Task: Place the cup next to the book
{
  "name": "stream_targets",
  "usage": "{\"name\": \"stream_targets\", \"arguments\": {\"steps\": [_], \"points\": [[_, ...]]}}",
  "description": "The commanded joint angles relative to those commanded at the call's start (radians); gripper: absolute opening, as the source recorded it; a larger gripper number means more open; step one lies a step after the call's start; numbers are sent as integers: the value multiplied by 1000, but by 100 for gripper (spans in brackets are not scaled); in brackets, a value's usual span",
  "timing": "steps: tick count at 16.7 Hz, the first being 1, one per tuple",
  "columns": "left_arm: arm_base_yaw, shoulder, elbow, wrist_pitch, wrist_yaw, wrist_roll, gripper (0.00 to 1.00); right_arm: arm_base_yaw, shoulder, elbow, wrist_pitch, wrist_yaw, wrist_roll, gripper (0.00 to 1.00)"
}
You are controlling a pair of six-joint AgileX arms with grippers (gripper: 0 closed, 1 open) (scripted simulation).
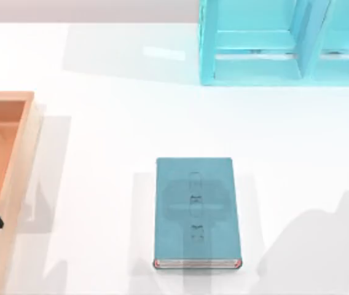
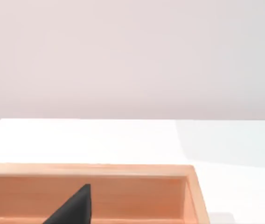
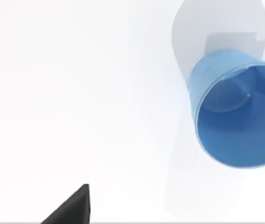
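No readable text, label, brand or number appears anywhere on the table. The teal book (image 1: 198, 212) carries only faint dark marks down the middle of its cover, too blurred to make out as letters. The blue cup (image 3: 237, 109) is plain, with no print on its sides.

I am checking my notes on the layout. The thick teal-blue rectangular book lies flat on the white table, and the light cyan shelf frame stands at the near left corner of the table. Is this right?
Not quite. The thick teal-blue book does lie flat on the white table, but the light cyan shelf frame stands at the far right, as the top view shows.
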Motion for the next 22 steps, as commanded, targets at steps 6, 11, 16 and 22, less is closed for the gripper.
{"name": "stream_targets", "arguments": {"steps": [6,11,16,22], "points": [[0,0,0,0,0,0,100,4,16,-61,73,0,5,100],[0,0,0,0,0,0,100,4,75,-220,303,0,6,100],[0,0,0,0,0,0,100,3,96,-278,375,1,5,100],[0,0,0,0,0,0,100,3,96,-278,375,1,5,70]]}}
